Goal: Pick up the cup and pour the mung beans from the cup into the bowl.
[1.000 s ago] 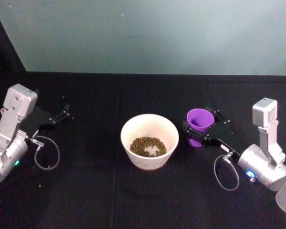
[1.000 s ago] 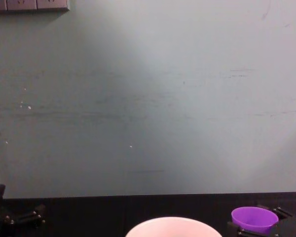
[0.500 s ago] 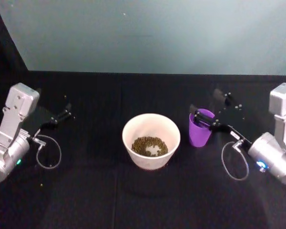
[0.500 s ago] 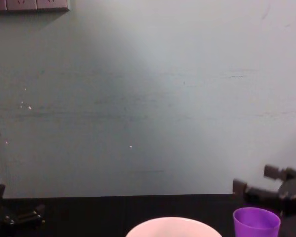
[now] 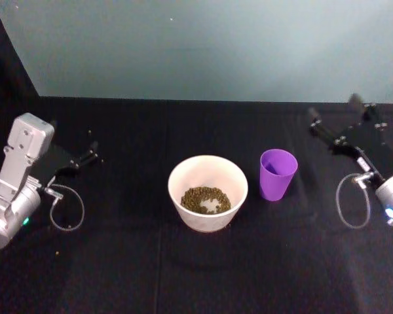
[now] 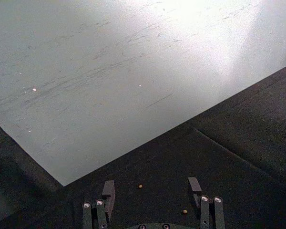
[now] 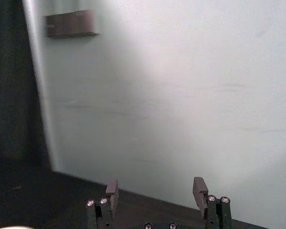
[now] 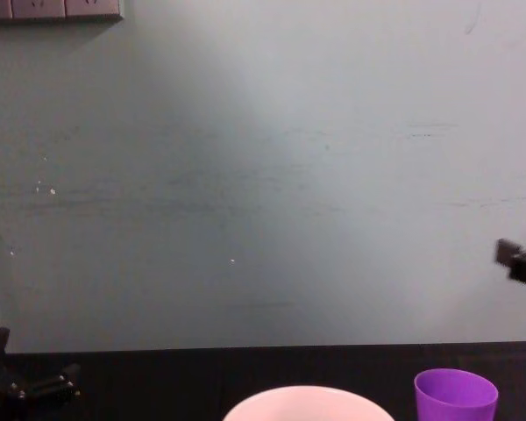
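Observation:
The purple cup (image 5: pixel 278 174) stands upright on the black table, just right of the bowl (image 5: pixel 206 221), and nothing holds it. Mung beans (image 5: pixel 205 199) lie in the bottom of the bowl. My right gripper (image 5: pixel 333 108) hangs open, raised behind and to the right of the cup, with nothing between its fingers (image 7: pixel 111 190). My left gripper (image 5: pixel 92 152) rests open at the far left, well away from the bowl. In the chest view the cup (image 8: pixel 456 395) and the bowl rim (image 8: pixel 308 397) sit at the bottom edge, with one right fingertip (image 8: pixel 511 255) above the cup.
Black cloth covers the table (image 5: pixel 196 275), and a pale wall (image 5: pixel 203 46) closes it off at the back. Two loose beans (image 6: pixel 140 186) lie on the cloth in front of the left gripper (image 6: pixel 151 188). Cables loop beside both wrists.
The right gripper has let go of the cup, leaving it upright beside the bowl. It has then risen and drawn back to the right. The left arm has stayed put.

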`<state>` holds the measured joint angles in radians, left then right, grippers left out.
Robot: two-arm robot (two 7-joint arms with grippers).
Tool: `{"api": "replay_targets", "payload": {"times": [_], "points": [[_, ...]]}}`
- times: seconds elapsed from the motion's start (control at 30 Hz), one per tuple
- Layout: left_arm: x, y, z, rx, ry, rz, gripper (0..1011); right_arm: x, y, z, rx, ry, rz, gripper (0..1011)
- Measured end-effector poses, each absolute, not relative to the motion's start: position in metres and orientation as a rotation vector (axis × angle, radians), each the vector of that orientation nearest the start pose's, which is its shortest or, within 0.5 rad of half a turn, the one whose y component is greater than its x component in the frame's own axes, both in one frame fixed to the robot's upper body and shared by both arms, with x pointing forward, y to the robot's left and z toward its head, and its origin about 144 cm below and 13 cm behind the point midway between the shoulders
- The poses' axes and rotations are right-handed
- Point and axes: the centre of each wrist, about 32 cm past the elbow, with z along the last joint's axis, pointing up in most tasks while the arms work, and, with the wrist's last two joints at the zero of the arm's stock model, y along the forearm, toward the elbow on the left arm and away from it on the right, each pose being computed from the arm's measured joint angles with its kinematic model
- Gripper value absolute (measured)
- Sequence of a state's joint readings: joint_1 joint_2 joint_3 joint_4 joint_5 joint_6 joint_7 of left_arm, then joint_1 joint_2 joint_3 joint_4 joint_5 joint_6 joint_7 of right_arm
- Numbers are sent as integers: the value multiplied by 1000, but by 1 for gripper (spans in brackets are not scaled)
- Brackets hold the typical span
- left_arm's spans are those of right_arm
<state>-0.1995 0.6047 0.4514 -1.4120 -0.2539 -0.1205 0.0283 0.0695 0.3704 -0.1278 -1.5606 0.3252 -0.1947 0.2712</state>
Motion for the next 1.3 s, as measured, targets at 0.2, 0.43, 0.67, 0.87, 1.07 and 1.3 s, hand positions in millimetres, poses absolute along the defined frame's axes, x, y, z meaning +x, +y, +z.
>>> {"api": "replay_targets", "payload": {"times": [0.2,0.43,0.67,0.87,1.07,1.3], "points": [[489,310,1140,304,-285,1248,1000,468,-298,1168,107,-248,-1362,1003],[489,310,1140,304,-285,1248,1000,467,-299,1160,102,-260,-1463,1003],[489,310,1140,304,-285,1248,1000,466,-301,1155,115,-237,-1467,1003],[489,310,1140,304,-285,1248,1000,466,-300,1156,112,-239,-1465,1003],[489,310,1140,305,-285,1248,1000,466,-300,1156,111,-242,-1465,1003],[489,310,1140,304,-285,1248,1000,466,-300,1156,110,-244,-1467,1003]]}}
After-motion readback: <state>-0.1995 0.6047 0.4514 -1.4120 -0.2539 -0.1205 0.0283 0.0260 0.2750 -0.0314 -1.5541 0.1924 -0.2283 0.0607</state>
